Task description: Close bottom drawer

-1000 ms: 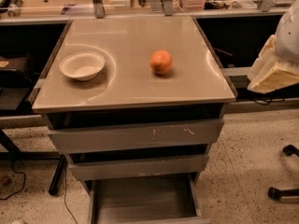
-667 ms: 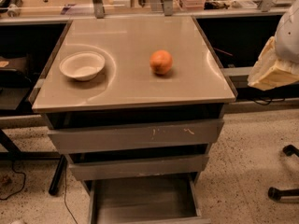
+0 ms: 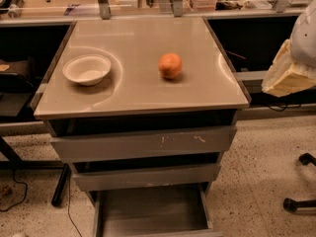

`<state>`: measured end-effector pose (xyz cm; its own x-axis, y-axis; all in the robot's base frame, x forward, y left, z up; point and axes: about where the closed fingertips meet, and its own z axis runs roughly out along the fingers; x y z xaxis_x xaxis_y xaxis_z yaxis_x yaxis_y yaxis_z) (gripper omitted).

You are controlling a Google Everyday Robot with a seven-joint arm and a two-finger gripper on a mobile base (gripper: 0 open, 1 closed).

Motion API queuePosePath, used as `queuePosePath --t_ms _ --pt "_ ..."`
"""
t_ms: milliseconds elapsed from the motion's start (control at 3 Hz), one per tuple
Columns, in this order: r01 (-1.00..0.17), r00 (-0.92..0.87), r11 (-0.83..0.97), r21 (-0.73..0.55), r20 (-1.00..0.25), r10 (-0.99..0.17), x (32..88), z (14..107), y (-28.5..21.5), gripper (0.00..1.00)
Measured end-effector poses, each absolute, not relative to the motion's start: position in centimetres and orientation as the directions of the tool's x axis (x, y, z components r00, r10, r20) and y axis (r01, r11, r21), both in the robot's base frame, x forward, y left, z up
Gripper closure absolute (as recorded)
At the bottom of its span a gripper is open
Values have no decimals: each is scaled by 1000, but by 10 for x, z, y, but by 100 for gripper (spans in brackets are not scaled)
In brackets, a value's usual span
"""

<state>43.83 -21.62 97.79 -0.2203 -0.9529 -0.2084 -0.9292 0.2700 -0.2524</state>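
The bottom drawer [image 3: 149, 207] is the lowest of three grey drawers in the cabinet. It stands pulled out toward me, with its shallow grey tray showing and its front cut off by the lower edge of the view. My gripper is partly in view. Only a white and beige part of it shows at the right edge, level with the cabinet top and well apart from the drawer.
The top drawer [image 3: 143, 143] with pale scratch marks and the middle drawer [image 3: 147, 176] each stand slightly out. On the cabinet top [image 3: 133, 90] sit a white bowl [image 3: 87, 69] and an orange [image 3: 170, 65]. Black chair casters [image 3: 296, 201] stand on the speckled floor at right.
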Motion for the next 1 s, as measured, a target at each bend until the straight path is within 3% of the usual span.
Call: queuePosePath --t_ms 667,1000 --pt "-915 -357 383 -124 -188 -915 359 912 -217 100" --pt "-894 -443 448 7 -172 -880 314 846 -215 100"
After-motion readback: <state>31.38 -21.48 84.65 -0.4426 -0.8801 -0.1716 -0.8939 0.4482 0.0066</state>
